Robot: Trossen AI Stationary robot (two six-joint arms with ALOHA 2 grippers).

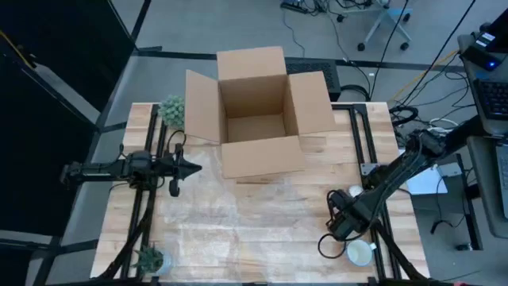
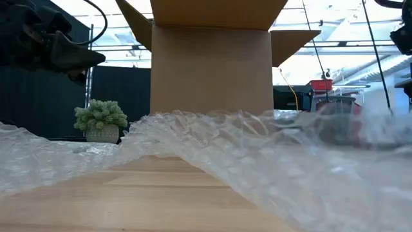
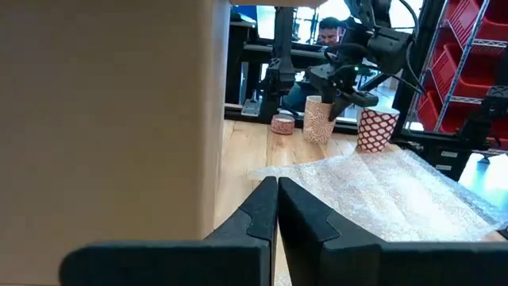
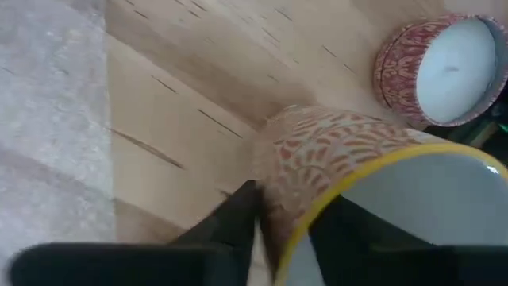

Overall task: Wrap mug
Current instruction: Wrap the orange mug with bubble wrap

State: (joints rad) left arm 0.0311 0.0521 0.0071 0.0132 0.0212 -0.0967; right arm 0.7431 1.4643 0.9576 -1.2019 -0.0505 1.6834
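Note:
A mug (image 4: 333, 151) with a red pattern, yellow rim and white inside stands near the table's right near corner, with my right gripper (image 4: 290, 214) shut on it. In the high view the right gripper (image 1: 343, 216) hides it. A sheet of bubble wrap (image 1: 238, 218) lies spread over the table's middle. My left gripper (image 1: 190, 167) hovers shut at the left, beside the cardboard box, touching nothing. My right gripper has the mug's wall at the rim (image 4: 278, 238) between its fingers, one finger (image 4: 238, 214) outside and the other (image 4: 341, 230) inside the mug. The fingers come from above, slanting. The mug tilts a little; whether its base rests on the table I cannot tell.
An open cardboard box (image 1: 258, 111) stands at the table's far middle. A low patterned cup (image 4: 448, 67) and a taller patterned mug (image 3: 375, 129) stand close to the held mug. Small potted plants sit at the far left (image 1: 171, 111) and near left (image 1: 149, 258).

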